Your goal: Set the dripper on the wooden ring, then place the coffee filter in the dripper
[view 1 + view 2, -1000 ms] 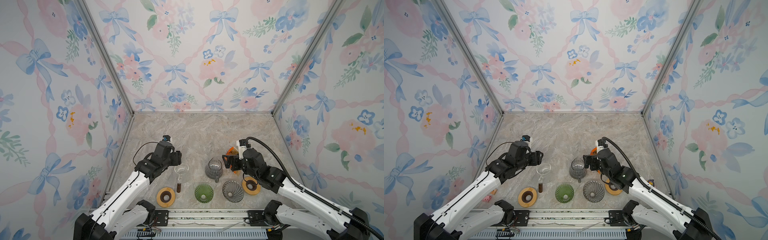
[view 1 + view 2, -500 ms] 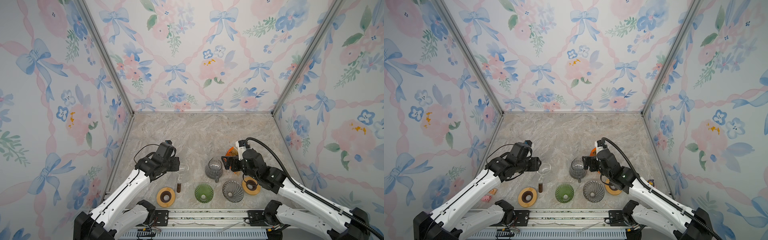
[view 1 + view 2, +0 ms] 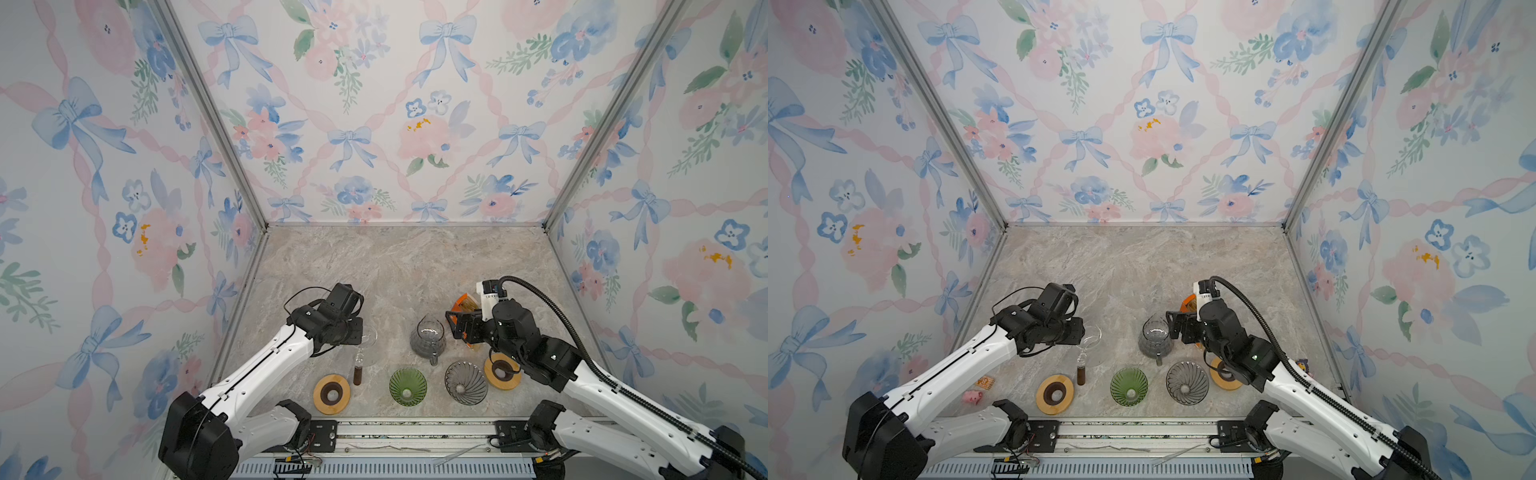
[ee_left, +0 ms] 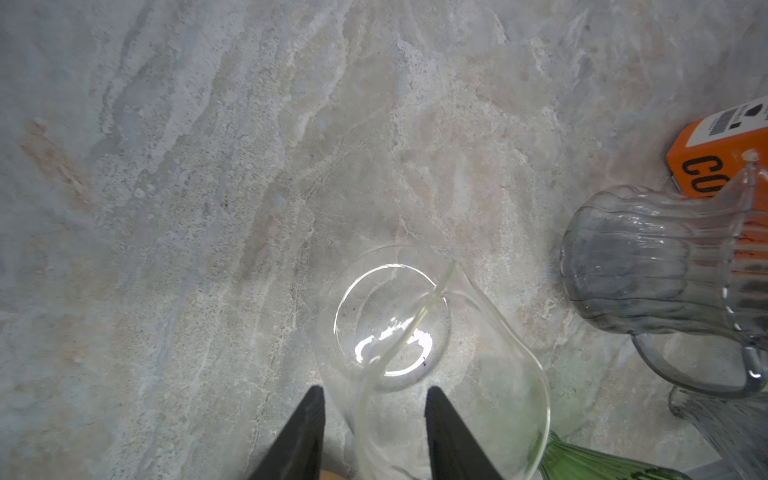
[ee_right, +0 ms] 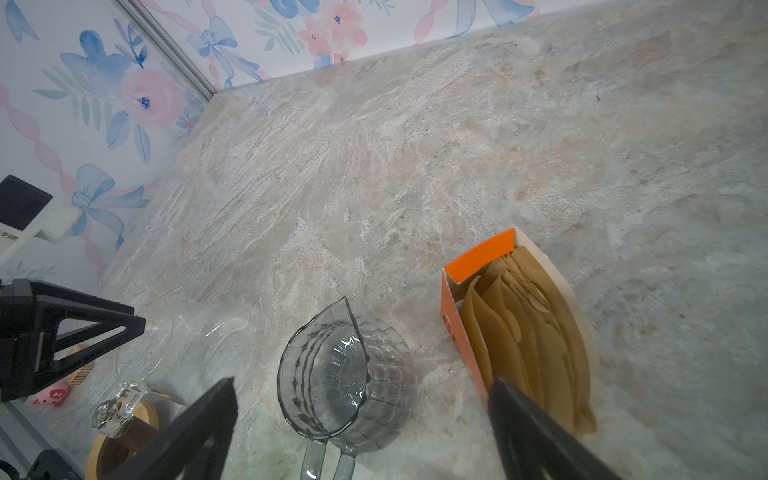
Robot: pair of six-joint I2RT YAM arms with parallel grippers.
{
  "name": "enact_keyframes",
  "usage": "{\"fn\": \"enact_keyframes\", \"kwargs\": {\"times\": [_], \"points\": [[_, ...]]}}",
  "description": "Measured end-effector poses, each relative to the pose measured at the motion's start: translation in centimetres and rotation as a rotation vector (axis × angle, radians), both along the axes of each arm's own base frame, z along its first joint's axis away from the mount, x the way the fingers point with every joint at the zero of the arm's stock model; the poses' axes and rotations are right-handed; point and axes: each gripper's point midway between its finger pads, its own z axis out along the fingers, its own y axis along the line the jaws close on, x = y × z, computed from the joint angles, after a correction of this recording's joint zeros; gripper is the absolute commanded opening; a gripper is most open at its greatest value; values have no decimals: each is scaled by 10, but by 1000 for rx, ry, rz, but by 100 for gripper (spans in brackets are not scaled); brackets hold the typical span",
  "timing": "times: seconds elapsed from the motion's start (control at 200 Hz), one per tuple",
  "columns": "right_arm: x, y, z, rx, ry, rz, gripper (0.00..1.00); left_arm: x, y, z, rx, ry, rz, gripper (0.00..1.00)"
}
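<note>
Brown paper coffee filters point(image 5: 528, 324) stand in an open orange box point(image 5: 469, 266), seen in both top views point(image 3: 465, 303) point(image 3: 1188, 302). A clear glass jug point(image 3: 368, 334) point(image 4: 415, 332) sits left of centre. My left gripper point(image 4: 376, 399) hangs over it, its black fingers point(image 4: 309, 428) a small gap apart on either side of the glass wall. My right gripper point(image 5: 361, 399) stands wide open over the grey glass carafe point(image 5: 332, 374) and the near end of the filter box, holding nothing. A green dripper point(image 3: 407, 385) and a grey dripper point(image 3: 466, 382) sit along the front.
Wooden ring stands point(image 3: 502, 371) lie at the front left point(image 3: 331, 393) and under the right arm. The brown handle of the clear jug points to the front. A pink pig toy point(image 3: 972, 397) lies near the left wall. A metal rail point(image 3: 415, 432) runs along the front edge.
My left wrist has tipped down over the clear glass jug and its jaws have narrowed around the glass wall. The right arm has barely moved.
</note>
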Motion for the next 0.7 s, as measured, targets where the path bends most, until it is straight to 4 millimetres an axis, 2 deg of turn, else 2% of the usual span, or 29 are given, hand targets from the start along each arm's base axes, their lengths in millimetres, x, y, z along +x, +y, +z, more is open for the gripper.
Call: {"fn": "enact_keyframes", "kwargs": {"times": [0.17, 0.7], "points": [[-2, -1, -2, 1, 7, -3, 96, 2, -1, -2, 26, 0, -5, 31], [-2, -5, -7, -13, 12, -20, 96, 7, 0, -8, 121, 10, -13, 15]]}}
